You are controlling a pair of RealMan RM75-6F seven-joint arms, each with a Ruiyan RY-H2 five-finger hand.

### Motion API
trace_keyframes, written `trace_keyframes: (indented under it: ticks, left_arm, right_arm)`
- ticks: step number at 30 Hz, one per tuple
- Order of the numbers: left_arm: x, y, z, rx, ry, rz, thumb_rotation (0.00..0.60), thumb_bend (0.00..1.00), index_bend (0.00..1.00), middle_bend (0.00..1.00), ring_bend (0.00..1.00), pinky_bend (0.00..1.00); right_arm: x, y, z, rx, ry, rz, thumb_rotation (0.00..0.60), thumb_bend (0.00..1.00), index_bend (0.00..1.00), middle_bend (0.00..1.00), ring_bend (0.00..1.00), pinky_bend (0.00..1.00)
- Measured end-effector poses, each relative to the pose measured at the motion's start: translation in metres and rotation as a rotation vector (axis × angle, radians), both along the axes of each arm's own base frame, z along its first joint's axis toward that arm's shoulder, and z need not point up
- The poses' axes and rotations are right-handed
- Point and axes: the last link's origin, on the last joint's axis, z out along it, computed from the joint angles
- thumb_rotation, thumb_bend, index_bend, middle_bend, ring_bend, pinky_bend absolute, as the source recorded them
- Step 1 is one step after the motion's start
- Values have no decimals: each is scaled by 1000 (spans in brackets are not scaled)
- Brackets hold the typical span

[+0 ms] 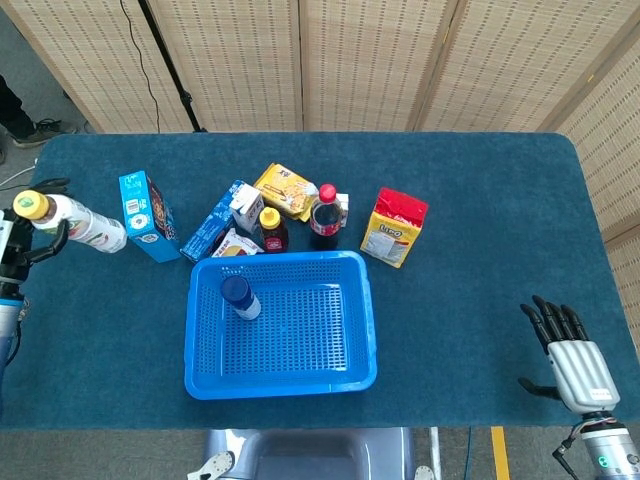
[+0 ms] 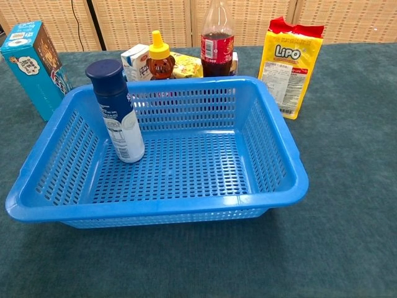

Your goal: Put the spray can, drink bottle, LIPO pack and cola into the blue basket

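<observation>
The drink bottle [image 1: 78,224], white with a yellow cap, is tilted with its cap toward the far left edge of the table, and my left hand [image 1: 28,243] grips it near the neck. It does not show in the chest view. The dark-capped spray can [image 1: 240,297] [image 2: 118,112] stands upright in the blue basket [image 1: 371,325] [image 2: 155,208], at its back left corner. The cola [image 1: 325,215] [image 2: 217,38] and the yellow LIPO pack [image 1: 395,227] [image 2: 290,65] stand behind the basket. My right hand [image 1: 573,362] rests open at the front right, holding nothing.
A blue carton [image 1: 146,215] [image 2: 34,62] stands left of the basket. A honey bottle [image 1: 270,230] [image 2: 160,59], a milk carton [image 1: 247,208] [image 2: 133,62], a long blue box [image 1: 208,235] and a yellow biscuit pack [image 1: 287,190] crowd the basket's back edge. Folding screens close off the far side.
</observation>
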Motion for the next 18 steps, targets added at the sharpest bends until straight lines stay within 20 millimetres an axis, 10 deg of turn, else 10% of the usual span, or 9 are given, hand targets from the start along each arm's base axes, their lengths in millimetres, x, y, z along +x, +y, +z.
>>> trace_keyframes:
  ticks: [18]
  left_arm:
    - [96,-92,4,-116,10,-525,600,627,586,431,370,377]
  right_arm:
    - [-1,-1,-3,7,14,-11,600,0,0,0,0,0]
